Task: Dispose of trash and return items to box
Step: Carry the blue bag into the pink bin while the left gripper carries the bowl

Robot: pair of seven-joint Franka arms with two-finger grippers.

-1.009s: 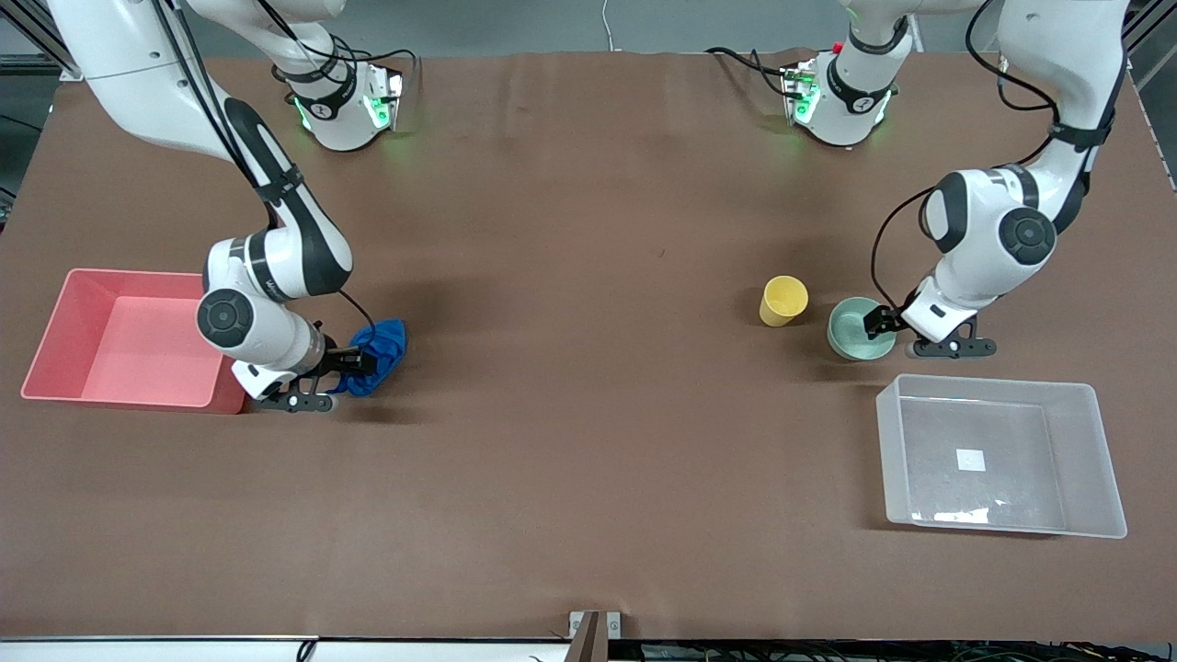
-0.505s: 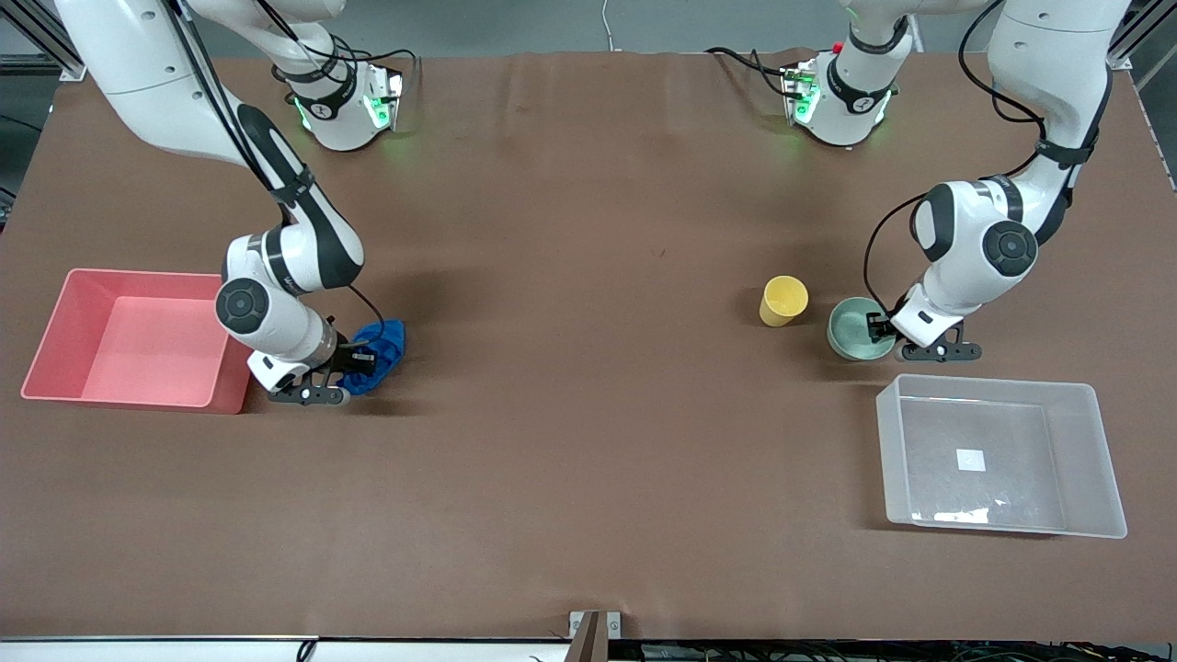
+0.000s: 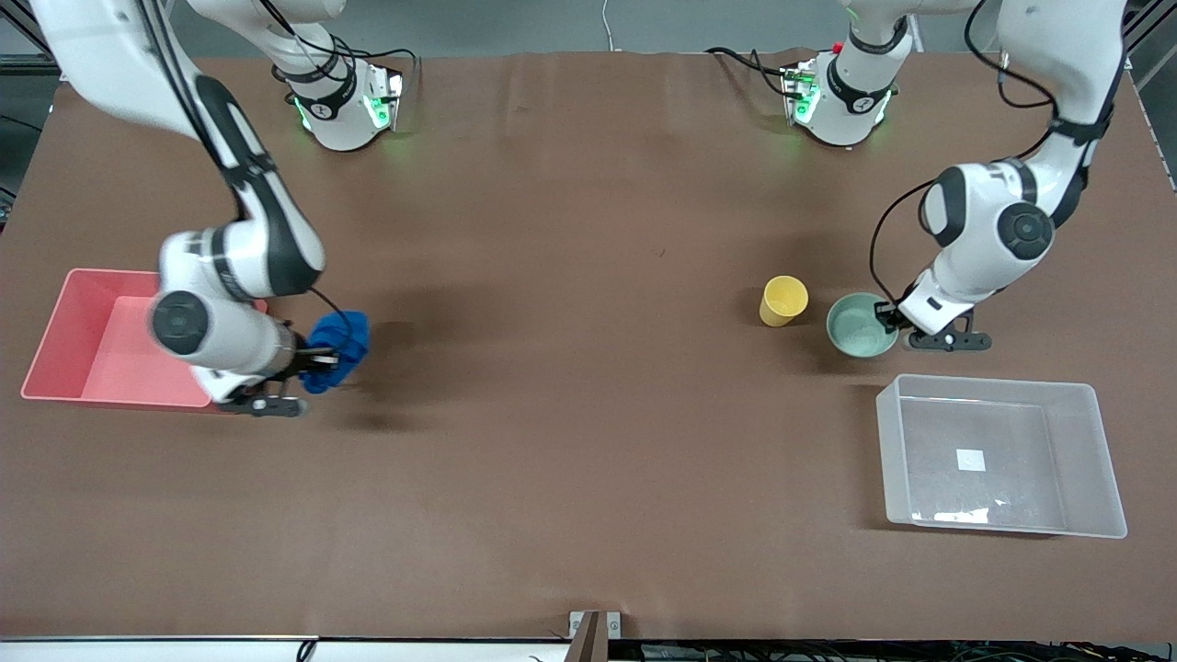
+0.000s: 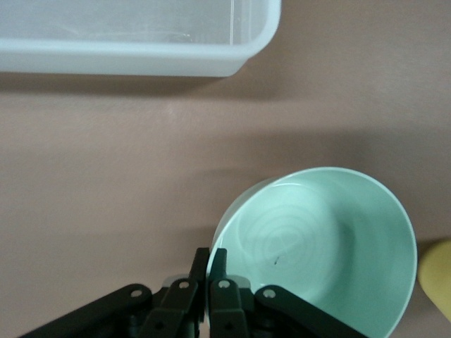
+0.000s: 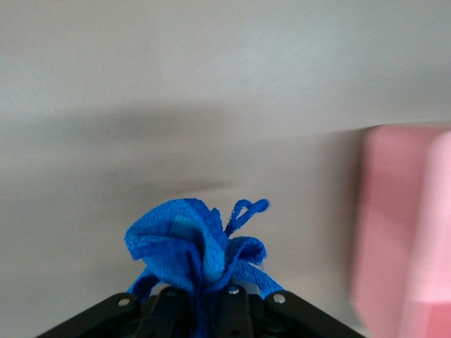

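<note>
- blue cloth wad (image 3: 336, 351) is pinched in the right gripper (image 3: 317, 360), fingers closed tight on its lower folds; the right wrist view shows the wad (image 5: 201, 246) bunched above the fingers (image 5: 236, 299), clear of the bench.
- right gripper is over the bench (image 3: 588, 414) just beside the pink bin (image 3: 55, 340), at the right arm's end; the wad is not in the bin.
- mint-green bowl (image 3: 860, 326) sits upright near the left arm's end of the bench; left gripper (image 3: 890, 319) has its fingers closed on the bowl's rim, one finger inside and one outside, as the left wrist view shows (image 4: 208, 271) on the bowl (image 4: 317, 246).
- yellow cup (image 3: 782, 300) stands just beside the bowl, toward the right arm's end, apart from it, untouched.
- clear plastic box (image 3: 1099, 460) lies nearer the front camera than the bowl, close to it; a small white label (image 3: 970, 460) shows on its base.
</note>
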